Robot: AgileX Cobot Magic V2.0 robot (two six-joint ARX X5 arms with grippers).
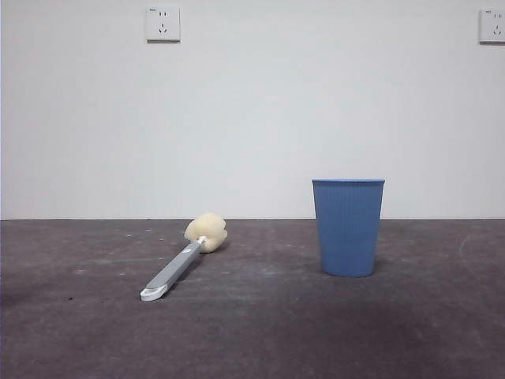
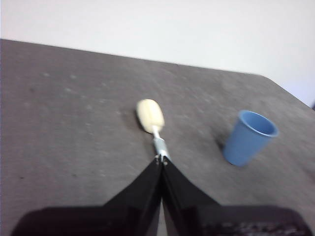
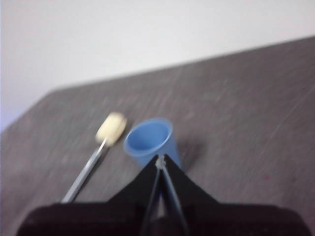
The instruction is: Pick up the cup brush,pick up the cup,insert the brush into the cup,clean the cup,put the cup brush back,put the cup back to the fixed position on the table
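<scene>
Brush handle nearest, cup off to the right of it, both arms waiting above.

Lying flat on the table (image 1: 252,332), the cup brush (image 1: 183,262) has its white handle tip toward the front camera and its pale-yellow sponge head away; its long axis slants back toward the cup (image 1: 348,227), which stands upright, mouth up, well apart from the brush and untouched. Seen from the left wrist, the left gripper (image 2: 161,162) hangs above the table with its jaws pressed together, their tips in line with the handle, so the brush runs straight away from it, handle end closest, sponge farthest. By my reading this arm is the nearer one to the brush. Well short of the cup hangs the right gripper (image 3: 160,160), jaws likewise pressed together, holding nothing.
</scene>
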